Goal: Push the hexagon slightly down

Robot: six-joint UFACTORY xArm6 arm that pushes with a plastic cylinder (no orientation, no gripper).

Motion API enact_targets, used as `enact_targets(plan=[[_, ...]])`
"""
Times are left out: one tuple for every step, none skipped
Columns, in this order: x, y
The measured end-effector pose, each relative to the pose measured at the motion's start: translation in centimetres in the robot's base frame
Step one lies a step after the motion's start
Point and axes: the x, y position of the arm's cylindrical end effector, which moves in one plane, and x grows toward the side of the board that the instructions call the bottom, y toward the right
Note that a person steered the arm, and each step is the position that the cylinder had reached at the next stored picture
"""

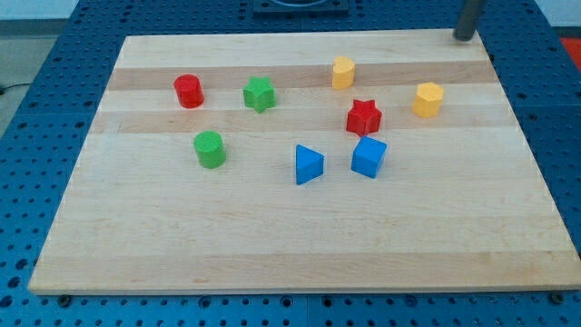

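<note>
The yellow hexagon (428, 99) stands on the wooden board (300, 245) at the view's upper right. My tip (464, 38) is at the board's top edge near its right corner. It is above and slightly right of the hexagon, well apart from it and touching no block. Only the lower part of the rod shows.
A red star (364, 116) lies left of the hexagon, with a blue cube (369, 157) below it. A blue triangle (309, 164), a second yellow block (342, 72), a green star (259, 94), a red cylinder (189, 91) and a green cylinder (210, 149) lie further left.
</note>
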Motion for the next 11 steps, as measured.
enact_targets(plan=[[0.7, -3.3], [1.0, -3.4], [5.8, -4.1], [9.1, -6.1], [12.2, -9.0], [13.3, -9.4], [13.2, -9.1], [12.1, -9.2], [11.8, -9.4], [11.8, -10.1], [11.8, -10.1]])
